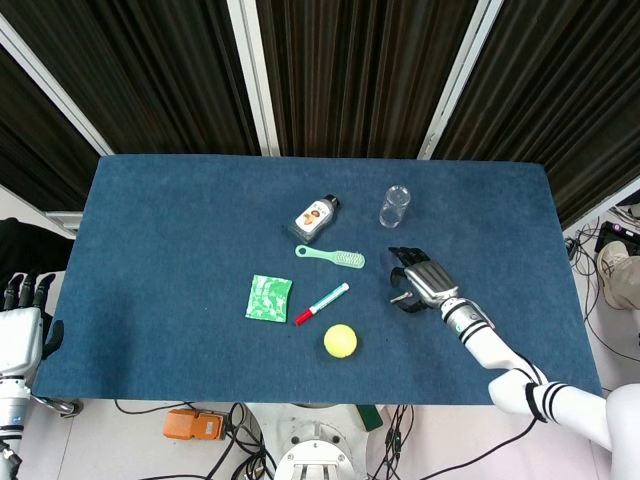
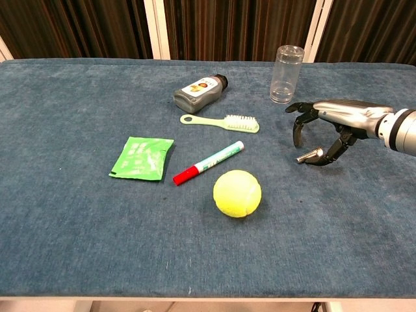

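Blue-clothed table point(image 1: 160, 230), dark slatted wall panels point(image 1: 350, 70) with white posts point(image 1: 250, 75), cabled floor point(image 1: 610, 260)

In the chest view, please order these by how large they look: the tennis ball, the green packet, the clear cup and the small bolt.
1. green packet and tennis ball: they look about alike, and the ball is nearer the camera, so I do not rank them.
2. clear cup, farther away.
3. bolt, clearly smallest, under the right hand.
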Motion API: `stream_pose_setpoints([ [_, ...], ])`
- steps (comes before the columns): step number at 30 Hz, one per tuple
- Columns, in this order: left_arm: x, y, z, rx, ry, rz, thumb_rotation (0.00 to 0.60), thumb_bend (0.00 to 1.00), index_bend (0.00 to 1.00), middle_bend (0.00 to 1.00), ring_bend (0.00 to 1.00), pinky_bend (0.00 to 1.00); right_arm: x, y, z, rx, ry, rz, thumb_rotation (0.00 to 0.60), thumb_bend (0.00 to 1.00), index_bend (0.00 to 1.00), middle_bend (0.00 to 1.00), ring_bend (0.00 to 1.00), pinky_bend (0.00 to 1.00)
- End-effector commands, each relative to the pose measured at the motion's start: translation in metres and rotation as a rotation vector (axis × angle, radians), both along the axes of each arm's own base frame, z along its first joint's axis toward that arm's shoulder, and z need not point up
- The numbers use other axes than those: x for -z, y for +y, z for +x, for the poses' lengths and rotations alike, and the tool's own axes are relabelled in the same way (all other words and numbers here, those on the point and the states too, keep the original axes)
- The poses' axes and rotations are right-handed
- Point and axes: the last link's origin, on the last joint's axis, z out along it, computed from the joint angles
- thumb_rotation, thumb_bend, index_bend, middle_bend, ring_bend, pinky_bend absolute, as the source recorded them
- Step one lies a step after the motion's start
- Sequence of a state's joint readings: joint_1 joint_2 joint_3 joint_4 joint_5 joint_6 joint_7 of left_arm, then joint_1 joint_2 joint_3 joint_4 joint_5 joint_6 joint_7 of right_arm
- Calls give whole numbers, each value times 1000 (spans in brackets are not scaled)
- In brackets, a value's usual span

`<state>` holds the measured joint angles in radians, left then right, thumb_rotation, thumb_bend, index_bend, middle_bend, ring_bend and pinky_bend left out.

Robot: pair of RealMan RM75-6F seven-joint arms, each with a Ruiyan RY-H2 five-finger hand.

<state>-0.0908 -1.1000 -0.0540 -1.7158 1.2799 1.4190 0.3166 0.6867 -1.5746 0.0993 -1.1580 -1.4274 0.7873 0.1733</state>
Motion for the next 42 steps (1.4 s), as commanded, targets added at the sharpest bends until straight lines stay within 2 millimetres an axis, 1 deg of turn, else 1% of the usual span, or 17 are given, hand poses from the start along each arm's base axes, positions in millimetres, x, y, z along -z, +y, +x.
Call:
stream_pose_setpoints([
  [1, 0, 0, 0, -1, -1, 0, 600, 395, 115, 29, 41, 71, 1, 0, 1, 1, -2, 2, 600, 446, 531, 72, 87, 115],
  [6, 0, 0, 0, -2, -3, 2, 600, 395, 115, 29, 41, 71, 1, 1, -1, 10, 5, 8, 600, 522, 601, 91, 104, 128],
  [11, -1, 0, -1, -6, -5, 2, 600, 395, 115, 29, 41, 71, 1, 0, -5, 25, 17, 15, 600, 587, 636, 93, 107, 132],
  [16, 0, -1, -1, -11, -7, 2, 600, 395, 115, 29, 43, 71, 0, -2, -6, 36, 18, 14, 600, 608, 659, 101, 120, 135],
  [21, -1, -1, 0, -10, -11, 4, 600, 395, 115, 29, 45, 71, -6, -2, 2, 34, -35, 3, 600, 661, 726, 120, 141, 153],
  [23, -1, -1, 0, -9, -11, 5, 600, 395, 115, 29, 45, 71, -9, -2, 7, 28, -63, -3, 600, 672, 736, 121, 144, 157],
  [28, -1, -1, -1, -12, -15, 7, 600, 395, 115, 29, 45, 71, -20, -3, 25, -12, -134, -24, 600, 679, 750, 121, 148, 160],
  [31, -1, 0, 0, -10, -14, 6, 600, 395, 115, 29, 45, 71, -31, -5, 43, -55, -182, -49, 600, 679, 750, 121, 148, 162],
  [33, -1, -1, 0, -11, -15, 6, 600, 395, 115, 29, 45, 71, -39, -6, 58, -84, -225, -68, 600, 679, 751, 121, 148, 166],
  [37, -2, -1, 0, -10, -16, 8, 600, 395, 115, 29, 46, 71, -62, -4, 93, -169, -315, -113, 600, 679, 751, 121, 148, 168],
  [39, -2, -1, 0, -10, -16, 8, 600, 395, 115, 29, 45, 71, -74, 0, 111, -213, -356, -133, 600, 679, 751, 121, 148, 170],
  [42, -1, -1, 0, -9, -19, 6, 600, 395, 115, 29, 46, 71, -91, 10, 130, -262, -423, -155, 600, 679, 751, 121, 152, 176],
])
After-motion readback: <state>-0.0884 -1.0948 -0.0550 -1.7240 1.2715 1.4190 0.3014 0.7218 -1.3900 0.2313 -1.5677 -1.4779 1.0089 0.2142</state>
